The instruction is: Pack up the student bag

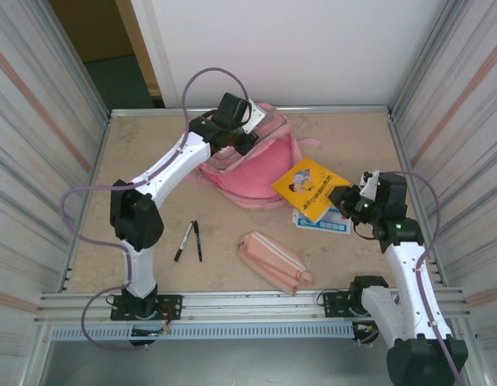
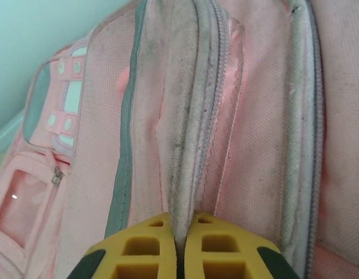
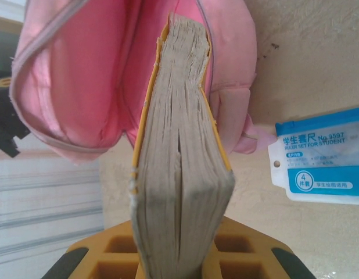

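Observation:
The student bag [image 1: 250,173], a big pink backpack, lies at the back middle of the table. My left gripper [image 1: 242,143] is at its upper part, shut on a fold of the bag's pale zip edge. In the left wrist view, the yellow fingers of the left gripper [image 2: 180,224] pinch that fabric strip of the bag [image 2: 255,145]. My right gripper [image 1: 340,198] is shut on a thick yellow-covered book [image 1: 310,187], held just right of the bag. From the right wrist, the book [image 3: 179,174] stands edge-on between the fingers of the right gripper [image 3: 178,232], its far end near the bag's open mouth [image 3: 81,75].
A blue-and-white ruler set pack [image 1: 325,219] [image 3: 322,154] lies under the book's near side. A small pink pencil case [image 1: 273,261] lies front centre, and two pens [image 1: 190,240] lie to its left. Striped cloth curtains close in both sides.

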Motion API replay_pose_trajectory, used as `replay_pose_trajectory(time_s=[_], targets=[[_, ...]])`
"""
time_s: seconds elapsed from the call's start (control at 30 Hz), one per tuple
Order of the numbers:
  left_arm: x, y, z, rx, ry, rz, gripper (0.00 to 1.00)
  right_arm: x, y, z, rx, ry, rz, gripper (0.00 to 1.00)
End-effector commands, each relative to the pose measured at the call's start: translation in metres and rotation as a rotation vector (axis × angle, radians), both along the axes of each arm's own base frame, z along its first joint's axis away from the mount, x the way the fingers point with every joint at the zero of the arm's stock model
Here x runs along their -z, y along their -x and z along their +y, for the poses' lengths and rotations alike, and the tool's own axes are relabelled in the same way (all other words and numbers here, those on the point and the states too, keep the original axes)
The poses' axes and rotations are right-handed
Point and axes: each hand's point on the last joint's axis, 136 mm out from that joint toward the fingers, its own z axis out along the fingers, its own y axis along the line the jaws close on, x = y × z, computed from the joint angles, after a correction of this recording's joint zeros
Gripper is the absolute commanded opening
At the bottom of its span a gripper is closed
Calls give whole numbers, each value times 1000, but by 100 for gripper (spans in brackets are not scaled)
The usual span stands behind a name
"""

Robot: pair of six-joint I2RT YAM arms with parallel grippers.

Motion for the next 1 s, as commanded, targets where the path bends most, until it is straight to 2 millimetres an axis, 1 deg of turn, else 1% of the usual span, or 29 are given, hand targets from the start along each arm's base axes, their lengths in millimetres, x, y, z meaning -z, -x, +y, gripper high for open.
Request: replay_pose_trajectory(time_s=[0.0, 0.07, 0.13, 0.27, 0.33, 0.43, 0.5, 0.6, 0.67, 0.73, 0.8, 0.87, 0.97], targets=[[-54, 16, -25, 15, 251, 23, 0, -33, -4, 12, -57, -72, -86, 0], [-67, 22, -30, 28, 297, 16, 0, -37, -12, 18, -67, -149, -91, 0], [-75, 25, -32, 21, 335, 10, 0, -42, -23, 25, -72, -194, -118, 0], [-89, 23, -26, -26, 372, -22, 0, -45, -45, 44, -96, -147, -135, 0], [-93, 21, -22, -35, 362, -45, 0, -38, -56, 57, -98, -117, -128, 0], [-98, 22, -20, -34, 363, -62, 0, -29, -78, 69, -59, -92, -140, 0], [-102, 22, -22, -31, 384, -63, 0, -24, -91, 77, -44, -90, -144, 0], [-110, 25, -29, -14, 429, -48, 0, -23, -109, 96, -48, -114, -171, 0], [-113, 26, -30, -11, 441, -47, 0, -14, -120, 107, -49, -113, -154, 0], [-113, 27, -30, -12, 442, -49, 0, -9, -129, 115, -41, -119, -141, 0], [-112, 27, -30, -6, 441, -48, 0, -9, -140, 125, -52, -156, -149, 0], [-112, 28, -31, 1, 447, -45, 0, -9, -150, 132, -56, -170, -149, 0], [-114, 31, -35, 25, 460, -43, 0, -3, -166, 139, -57, -174, -134, 0]])
